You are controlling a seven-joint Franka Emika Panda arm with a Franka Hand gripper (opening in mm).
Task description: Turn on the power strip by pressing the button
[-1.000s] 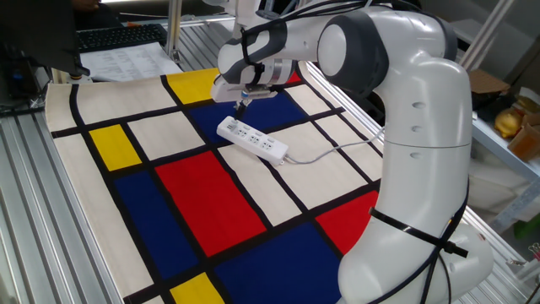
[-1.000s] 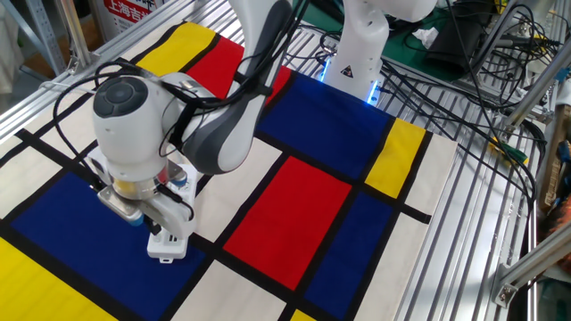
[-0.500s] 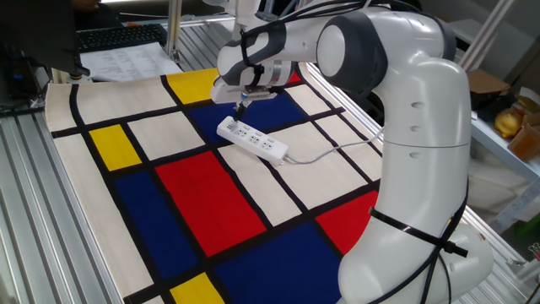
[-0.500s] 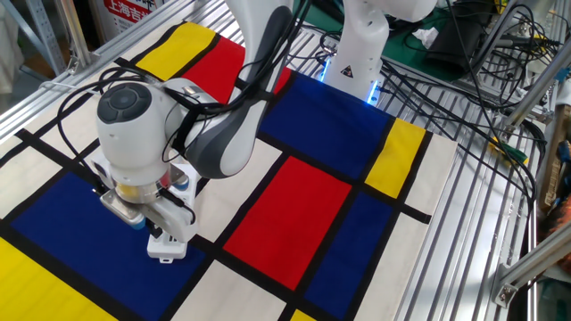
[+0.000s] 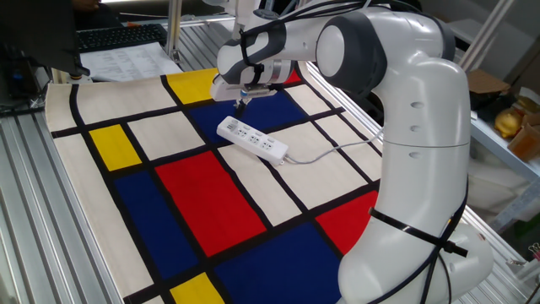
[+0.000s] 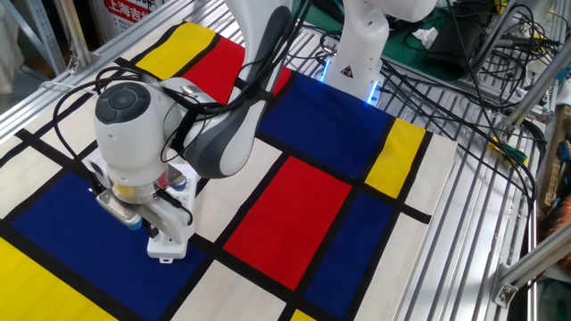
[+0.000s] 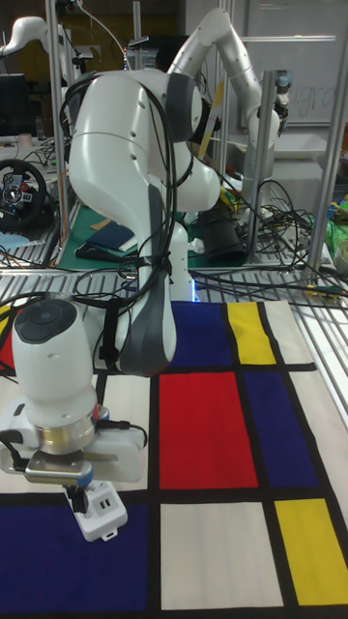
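Observation:
The white power strip [image 5: 251,140] lies slantwise on the colour-block mat, its pale cord [image 5: 331,152] trailing off to the right. My gripper [image 5: 241,102] points down and hangs a little above the strip's far-left end. Its fingertips meet in one dark tip, so it is shut with nothing in it. The button is too small to pick out. From the other fixed view the strip's near end [image 6: 167,246] and part of its far length show around my wrist. In the tall fixed view the gripper [image 7: 75,499] hovers just over the strip's end [image 7: 102,516].
A mat [image 5: 194,203] of red, blue, yellow and white panels covers the table. Behind it lie a keyboard [image 5: 118,35] and papers [image 5: 126,61]. Metal rails [image 5: 25,211] border the left side. Another robot's base [image 6: 357,49] and loose cables [image 6: 464,80] stand beyond the mat.
My gripper has stayed a little above the strip's far-left end over the last second. The power strip and its cord have not moved.

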